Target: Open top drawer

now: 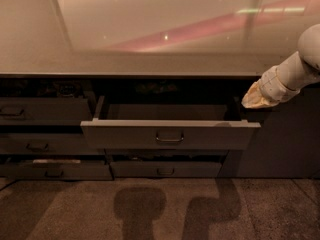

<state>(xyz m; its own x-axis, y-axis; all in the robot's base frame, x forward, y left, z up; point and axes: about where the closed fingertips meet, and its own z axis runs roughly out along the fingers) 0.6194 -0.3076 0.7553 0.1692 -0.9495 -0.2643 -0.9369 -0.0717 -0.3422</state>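
Note:
The top drawer [170, 134] is pulled out from under the counter. It has a wide dark grey front with one central dark loop handle [169, 137], and its shallow grey tray [165, 113] shows behind the front. My gripper [254, 100] is at the end of the white arm on the right. It sits just above and behind the drawer's right front corner, apart from the handle.
A grey countertop [150, 29] runs above the drawers. More drawers stand to the left [42, 109] and below [165, 169], the lower ones slightly ajar. The carpeted floor [150, 209] lies in front, with shadows on it.

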